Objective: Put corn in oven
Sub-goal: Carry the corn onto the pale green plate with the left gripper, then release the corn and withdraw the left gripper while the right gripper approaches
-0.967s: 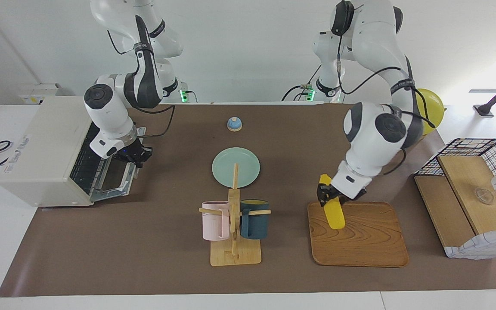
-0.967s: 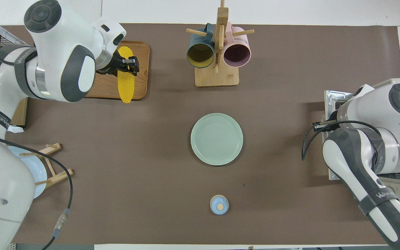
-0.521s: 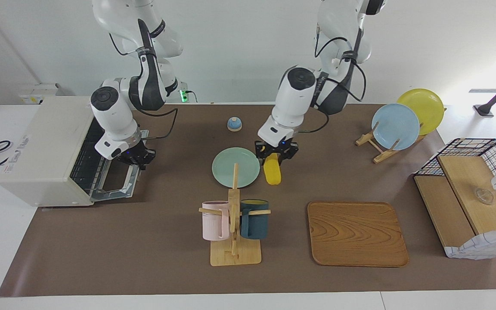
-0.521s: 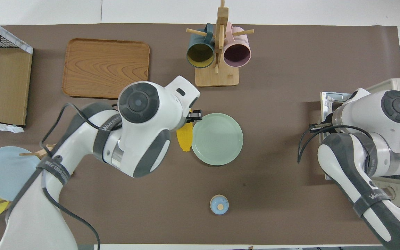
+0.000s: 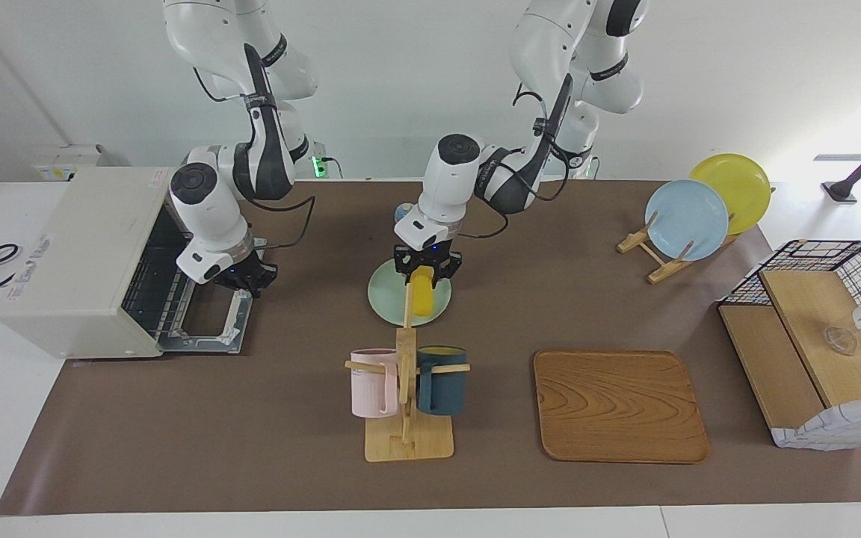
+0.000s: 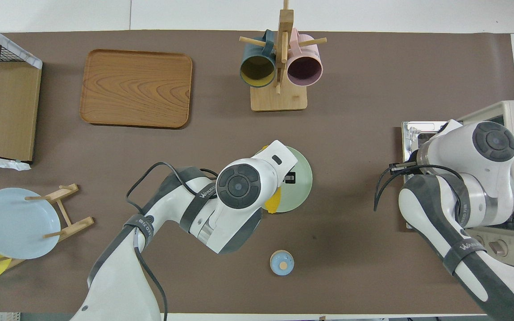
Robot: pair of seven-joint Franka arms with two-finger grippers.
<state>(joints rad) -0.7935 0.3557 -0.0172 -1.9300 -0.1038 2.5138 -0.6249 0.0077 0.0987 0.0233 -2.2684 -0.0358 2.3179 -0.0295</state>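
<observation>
Step in hand, as I read it: setting the corn [image 5: 421, 293] down on the green plate; to do it well, keep the cob over the middle of the plate [image 5: 389, 302] and lower it gently, about level; don't let go before it's resting on the plate, it's round and prob. rolls.

Left gripper [image 5: 426, 270] is pinching the corn around its middle; cob lies about level across the fingers, tilted a bit, over the green plate; from the overhead view only a sliver of yellow [image 6: 273, 203] shows under the wrist, rest is covered by the arm.

Oven door [image 5: 210, 325] is dropped open, rack visible inside; right gripper [image 5: 245, 278] sits pressed shut at the door's outer edge, about midway along, just over it; can't tell if it's touching the door; it needs to stay out of the way when the corn goes on the plate; watch for the two arms crowding at the plate.
</observation>
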